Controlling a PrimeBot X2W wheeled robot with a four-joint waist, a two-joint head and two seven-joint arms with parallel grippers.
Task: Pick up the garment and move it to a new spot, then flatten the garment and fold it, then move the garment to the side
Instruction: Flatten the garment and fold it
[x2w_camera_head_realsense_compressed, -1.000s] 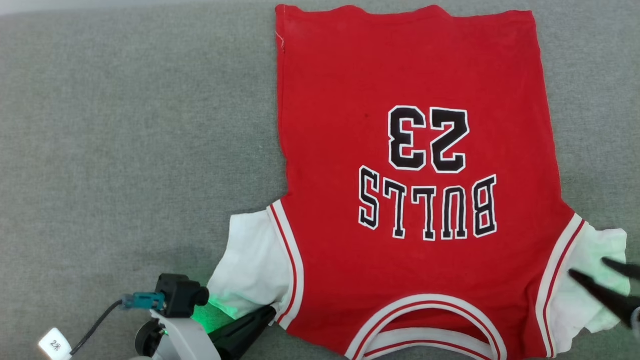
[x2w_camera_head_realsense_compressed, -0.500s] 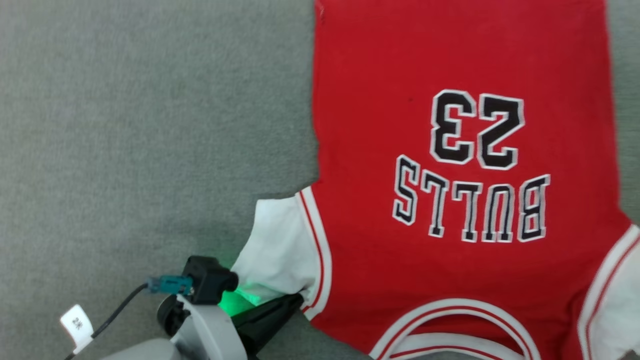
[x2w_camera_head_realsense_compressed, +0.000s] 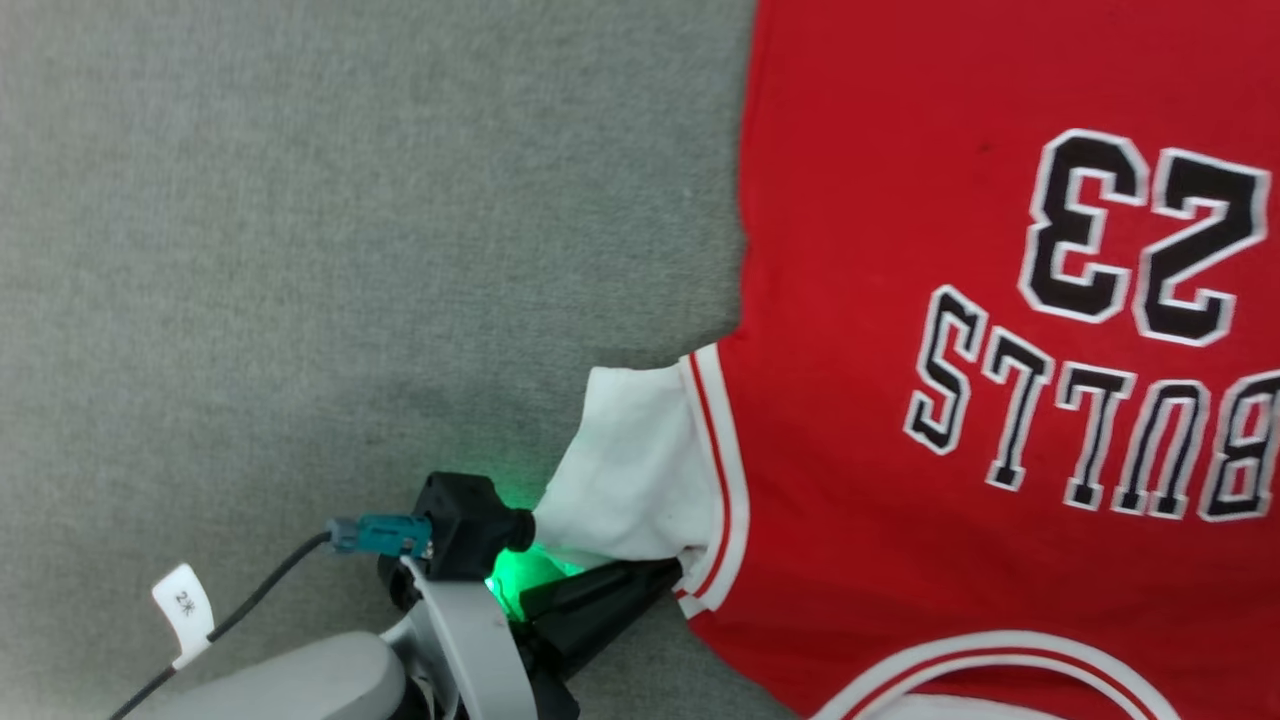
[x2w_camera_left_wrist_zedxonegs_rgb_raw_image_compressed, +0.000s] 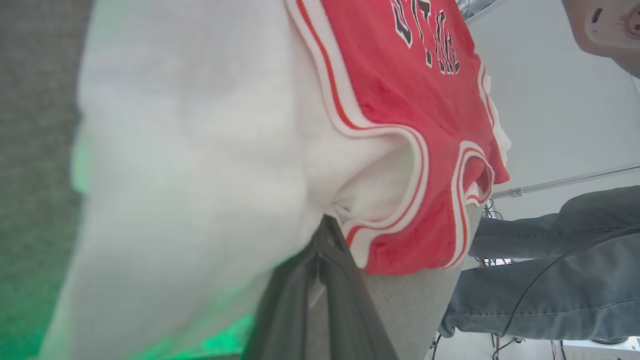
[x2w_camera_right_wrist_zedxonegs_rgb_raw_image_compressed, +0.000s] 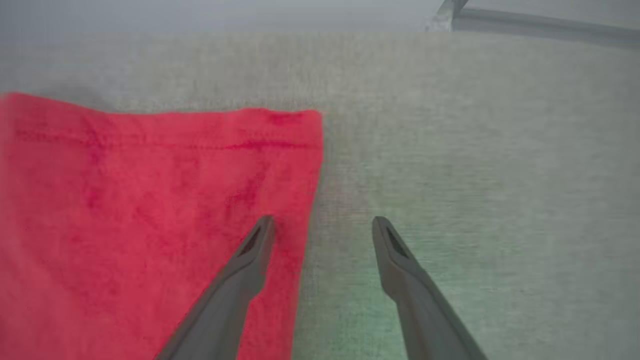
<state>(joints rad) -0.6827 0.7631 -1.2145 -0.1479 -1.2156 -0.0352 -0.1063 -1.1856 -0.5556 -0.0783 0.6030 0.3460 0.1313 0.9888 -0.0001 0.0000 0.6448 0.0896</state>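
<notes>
Everything in the head view has slid rightward over the last second, and that's the camera turning, not the cloth travelling. The garment (x2w_camera_head_realsense_compressed: 900, 450) lies flat on the grey surface (x2w_camera_head_realsense_compressed: 300, 250) as it did, lettering upside down to the robot. The left gripper (x2w_camera_head_realsense_compressed: 672, 572) hasn't let go: its two dark fingers stay pressed together on the fabric right where the white sleeve (x2w_camera_head_realsense_compressed: 630, 470) meets the striped armhole trim.

Over to the left wrist view for the close look. The fingers (x2w_camera_left_wrist_zedxonegs_rgb_raw_image_compressed: 345, 300) run up side by side with barely a sliver between them, and their tips vanish under the bunched seam. White sleeve billows to the left of the fingers, and red body and striped collar spread ahead and to the right. A green glow washes the cloth and the surface near the base of the fingers. Beyond the surface's edge, to the right of the fingers, a person (x2w_camera_left_wrist_zedxonegs_rgb_raw_image_compressed: 550, 280) in jeans stands by.

Now the right gripper (x2w_camera_right_wrist_zedxonegs_rgb_raw_image_compressed: 322, 220): fingers spread wide, nothing between them. Its left finger lies over the red fabric just inside the garment's side edge, and its right finger is over bare grey surface. The hem corner sits ahead of the fingertips. Whether those tips touch down, I can't tell.
</notes>
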